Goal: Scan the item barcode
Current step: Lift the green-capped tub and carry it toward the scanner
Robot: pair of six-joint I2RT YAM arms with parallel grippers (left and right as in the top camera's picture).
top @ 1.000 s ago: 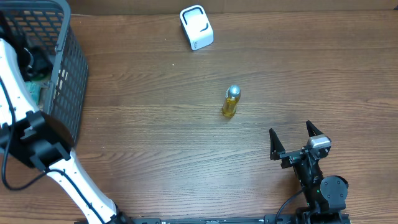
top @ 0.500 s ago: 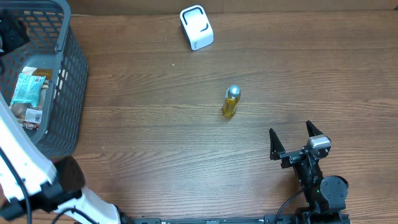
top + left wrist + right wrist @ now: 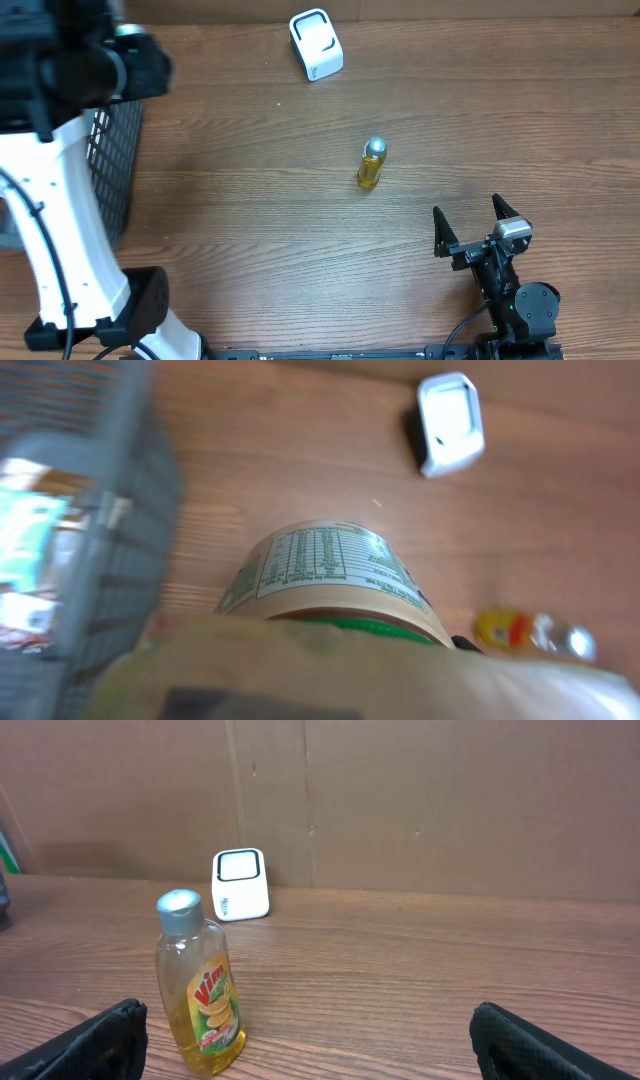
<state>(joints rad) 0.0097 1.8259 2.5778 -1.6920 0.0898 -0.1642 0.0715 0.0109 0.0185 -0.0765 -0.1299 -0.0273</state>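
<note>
Swinging over since the earlier overhead frames, the left arm [image 3: 55,200] now covers most of the basket [image 3: 118,165], whose packets showed plainly a moment ago. The bottle, the scanner and the right arm sit where they were.

At the far left the grey mesh basket stands on the wooden table [image 3: 250,240], with only its right wall showing below the arm. The left gripper [image 3: 135,65], dark and blurred, hangs over the basket's upper right corner. In the left wrist view a round tub [image 3: 330,575] with a nutrition label fills the lower middle, carried clear of the table. A blurred beige mass at the bottom hides the fingers, so the grip shows only in the tub riding in the air before the camera. No barcode can be made out on the side that shows. The tub lies between the basket on its left and the scanner up to its right, well apart from the scanner.

The white scanner [image 3: 316,45] sits near the table's far edge, around the middle. The bottle [image 3: 371,165] of yellow liquid with a silver cap stands upright mid-table, well apart from it.

At the near right the right gripper [image 3: 467,207] has its 2 fingers [image 3: 95,1040] spread wide with nothing between them. It faces the bottle, with the scanner behind.
</note>
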